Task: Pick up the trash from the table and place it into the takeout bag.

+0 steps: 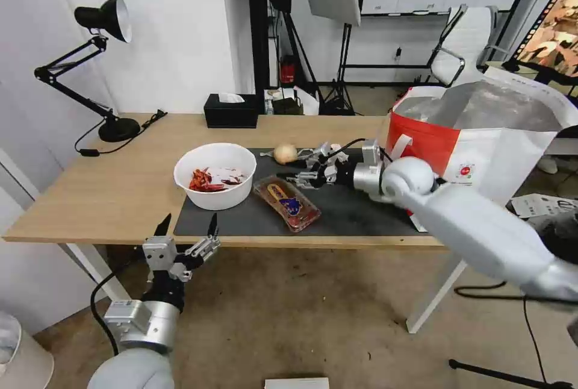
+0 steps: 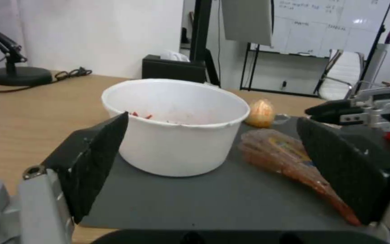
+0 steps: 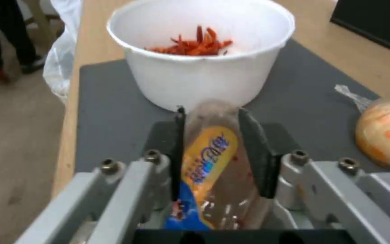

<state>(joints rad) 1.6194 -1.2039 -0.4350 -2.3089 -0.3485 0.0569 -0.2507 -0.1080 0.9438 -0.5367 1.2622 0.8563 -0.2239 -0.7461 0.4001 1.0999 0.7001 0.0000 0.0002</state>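
On the table [image 1: 108, 196], a dark mat [image 1: 355, 214] carries the trash. A white bowl [image 1: 215, 175] [image 2: 177, 135] [image 3: 204, 74] holds red chili scraps. Right of it lies a clear plastic tray [image 1: 289, 203] [image 2: 289, 156] [image 3: 211, 152], and a beige ball [image 1: 285, 153] [image 3: 384, 135] rests behind. My right gripper [image 1: 299, 172] [image 3: 208, 112] reaches left from the takeout bag [image 1: 481, 136], and its fingers are partly closed above the tray. In front of the table edge, my left gripper [image 1: 188, 223] [image 2: 213, 118] is open and faces the bowl.
A black tissue box [image 1: 230, 111] stands at the table's back edge and a black desk lamp [image 1: 102, 76] at the far left. The bag stands open at the table's right end. A white chair [image 1: 466, 40] and stands are behind.
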